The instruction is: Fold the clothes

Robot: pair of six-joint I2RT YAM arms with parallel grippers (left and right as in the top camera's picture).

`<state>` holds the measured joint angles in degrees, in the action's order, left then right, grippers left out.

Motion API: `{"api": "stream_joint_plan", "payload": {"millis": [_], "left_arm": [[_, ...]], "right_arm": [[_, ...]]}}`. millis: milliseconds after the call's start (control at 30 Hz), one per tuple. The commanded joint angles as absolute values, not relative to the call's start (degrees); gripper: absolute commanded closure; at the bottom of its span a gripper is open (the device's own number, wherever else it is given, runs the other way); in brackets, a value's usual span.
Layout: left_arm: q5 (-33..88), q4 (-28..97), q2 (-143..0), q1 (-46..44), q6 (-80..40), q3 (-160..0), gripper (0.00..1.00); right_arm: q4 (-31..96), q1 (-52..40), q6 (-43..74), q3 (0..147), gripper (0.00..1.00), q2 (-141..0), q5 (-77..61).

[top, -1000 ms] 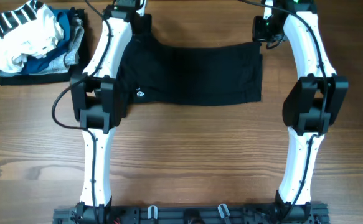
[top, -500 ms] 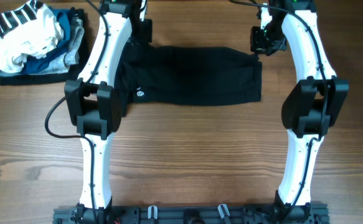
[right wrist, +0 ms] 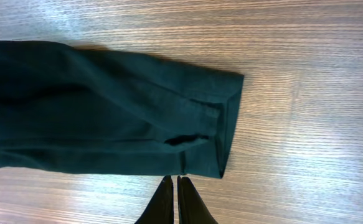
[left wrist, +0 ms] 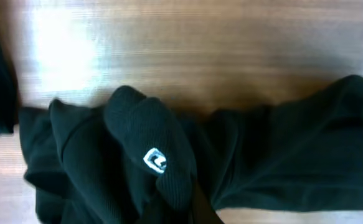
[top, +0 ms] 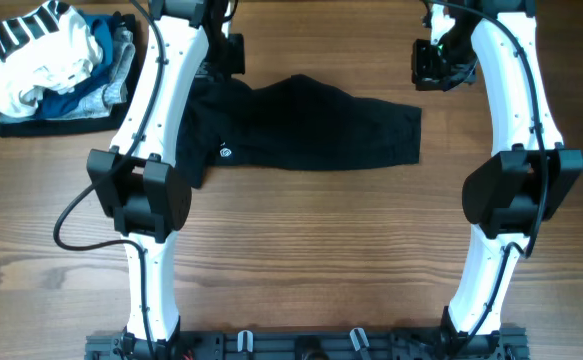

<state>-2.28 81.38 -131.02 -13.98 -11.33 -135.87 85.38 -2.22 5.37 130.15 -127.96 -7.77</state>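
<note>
A black garment (top: 311, 130) with a small white logo (top: 225, 152) lies across the far middle of the table, its far edge rumpled. My left gripper (top: 226, 52) is at its far left corner. In the left wrist view the fabric (left wrist: 144, 143) bunches up right at my jaws (left wrist: 190, 208), which seem shut on it. My right gripper (top: 437, 72) is shut and empty beside the garment's far right corner. In the right wrist view its closed fingertips (right wrist: 176, 182) sit just off the hem (right wrist: 225, 124), not touching it.
A pile of other clothes (top: 56, 65), white with black stripes, blue and grey, sits at the far left corner. Bare wooden table (top: 311, 250) lies in front of the garment. The arm bases stand at the front edge.
The right gripper has come off the garment's right corner and risen. The garment's far edge has sagged and rumpled toward the middle. The left arm's elbow swung toward the front left.
</note>
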Motion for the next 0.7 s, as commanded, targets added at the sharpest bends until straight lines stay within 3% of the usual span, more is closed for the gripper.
{"api": "stream_joint_plan", "payload": {"millis": [0,633,667], "left_arm": [[-2.8,84.7,-130.1,-14.4,-14.0,-135.7,0.96],[0.8,91.5,-130.1,-21.1,-17.7,-117.0,0.96],[0.8,91.3,-130.1,-20.3,-18.4,-117.0,0.79]], "right_arm": [[86.0,-3.2,6.2,131.2,0.96,-127.0,-9.5],[87.0,-3.4,7.0,131.2,0.96,-127.0,-9.5],[87.0,-3.4,7.0,131.2,0.96,-127.0,-9.5]]}}
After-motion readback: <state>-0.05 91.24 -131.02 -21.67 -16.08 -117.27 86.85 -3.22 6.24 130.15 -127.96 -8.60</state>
